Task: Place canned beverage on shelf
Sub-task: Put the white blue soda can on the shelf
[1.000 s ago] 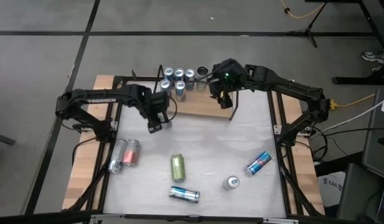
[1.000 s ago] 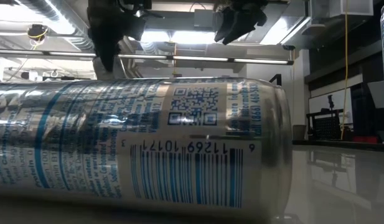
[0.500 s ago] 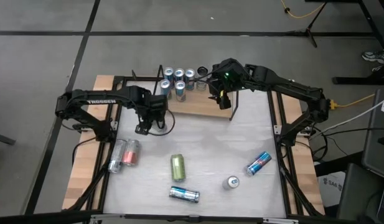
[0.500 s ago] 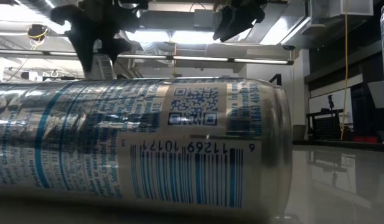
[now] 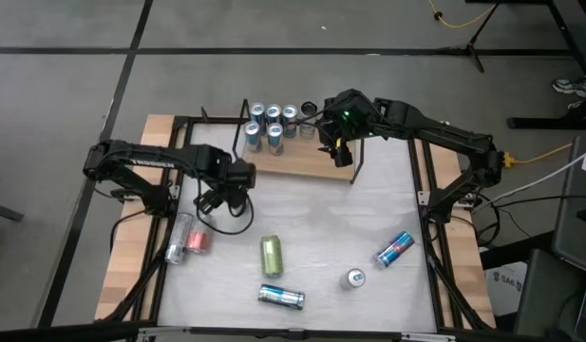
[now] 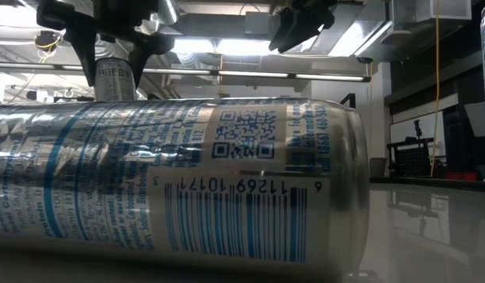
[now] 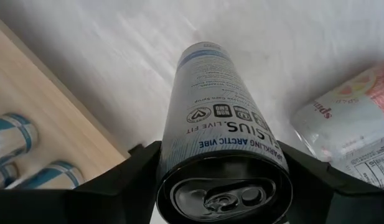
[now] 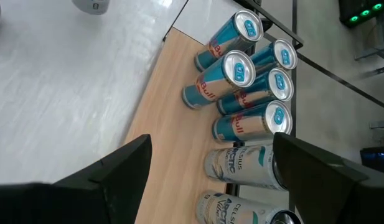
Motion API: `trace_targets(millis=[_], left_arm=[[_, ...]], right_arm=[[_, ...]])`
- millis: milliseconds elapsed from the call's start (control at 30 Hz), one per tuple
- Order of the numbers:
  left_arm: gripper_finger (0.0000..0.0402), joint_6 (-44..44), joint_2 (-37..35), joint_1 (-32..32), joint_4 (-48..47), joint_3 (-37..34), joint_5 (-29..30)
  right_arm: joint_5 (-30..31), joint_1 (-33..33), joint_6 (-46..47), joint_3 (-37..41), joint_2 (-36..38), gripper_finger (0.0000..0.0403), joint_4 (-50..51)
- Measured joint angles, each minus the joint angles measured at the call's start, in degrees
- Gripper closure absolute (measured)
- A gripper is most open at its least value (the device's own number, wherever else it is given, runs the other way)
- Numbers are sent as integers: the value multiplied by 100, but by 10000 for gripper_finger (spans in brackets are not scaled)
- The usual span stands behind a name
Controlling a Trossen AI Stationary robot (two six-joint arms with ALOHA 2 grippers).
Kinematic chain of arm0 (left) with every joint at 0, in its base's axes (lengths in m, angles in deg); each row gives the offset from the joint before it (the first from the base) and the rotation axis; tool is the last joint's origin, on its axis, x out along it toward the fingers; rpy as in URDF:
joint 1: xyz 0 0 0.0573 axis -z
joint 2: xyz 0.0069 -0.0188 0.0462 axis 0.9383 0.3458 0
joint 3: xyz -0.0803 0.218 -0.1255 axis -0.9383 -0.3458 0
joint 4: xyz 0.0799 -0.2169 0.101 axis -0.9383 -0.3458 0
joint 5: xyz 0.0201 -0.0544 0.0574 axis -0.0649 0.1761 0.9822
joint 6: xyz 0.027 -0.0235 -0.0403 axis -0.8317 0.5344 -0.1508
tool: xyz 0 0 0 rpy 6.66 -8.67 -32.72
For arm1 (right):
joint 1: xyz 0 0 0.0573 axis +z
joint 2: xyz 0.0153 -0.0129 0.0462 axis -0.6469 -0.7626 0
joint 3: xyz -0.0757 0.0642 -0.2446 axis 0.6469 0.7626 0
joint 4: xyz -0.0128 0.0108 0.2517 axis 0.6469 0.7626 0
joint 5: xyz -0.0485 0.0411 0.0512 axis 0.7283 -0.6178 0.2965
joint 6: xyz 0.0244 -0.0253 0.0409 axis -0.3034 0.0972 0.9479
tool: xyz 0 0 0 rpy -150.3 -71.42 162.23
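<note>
**High view: left arm holds a can over the desk**

Left gripper point(image 7: 223, 180) clamps a silver can point(image 7: 224, 134) near the desk's left edge. Right gripper point(image 5: 336, 144) hangs wide over the shelf point(image 5: 302, 157), apparently empty; cans point(image 5: 272, 123) cluster at its left end.

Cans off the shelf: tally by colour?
Pink-and-silver can, lying: 1
Silver can, lying: 1
Green can, lying: 1
Silver-and-blue can, lying: 1
Blue-and-red can, lying: 1
Silver-topped can, upright: 1
Silver-and-white can in left hand: 1
Total: 7
</note>
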Motion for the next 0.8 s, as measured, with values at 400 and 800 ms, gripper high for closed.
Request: trace_targets(millis=[400, 800], left_arm=[[145, -153, 0, 287, -124, 2, 290], [144, -315, 0, 379, -369, -689, 926]], right_arm=[[2, 0, -1, 0, 0, 79, 1], [5, 0, -1, 1, 0, 79, 5]])
